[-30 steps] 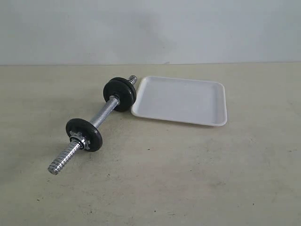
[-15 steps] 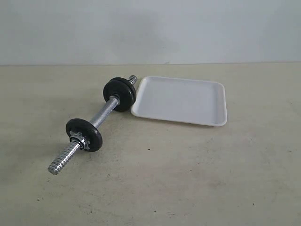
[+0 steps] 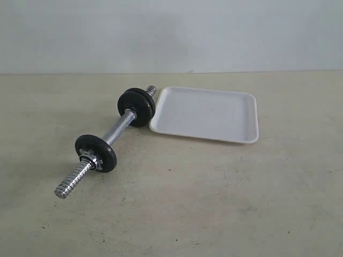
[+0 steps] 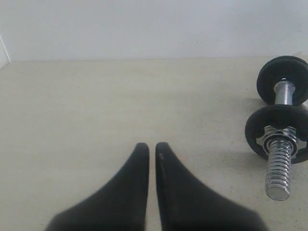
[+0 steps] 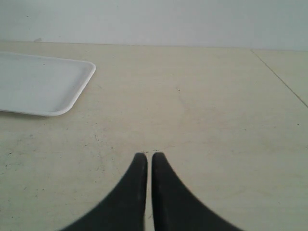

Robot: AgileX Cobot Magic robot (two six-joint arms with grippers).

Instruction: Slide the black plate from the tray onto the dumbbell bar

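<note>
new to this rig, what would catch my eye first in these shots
A shiny chrome threaded dumbbell bar lies diagonally on the beige table, left of centre, carrying matte-black round weight plates near both ends. Right of its far end sits a shallow white rectangular plastic tray with nothing in it. The black left hand and right hand are shut, each above bare table.

table point(image 3: 214, 203) — beige, faintly speckled | wall point(image 3: 171, 32) — pale grey, plain, behind table
</note>
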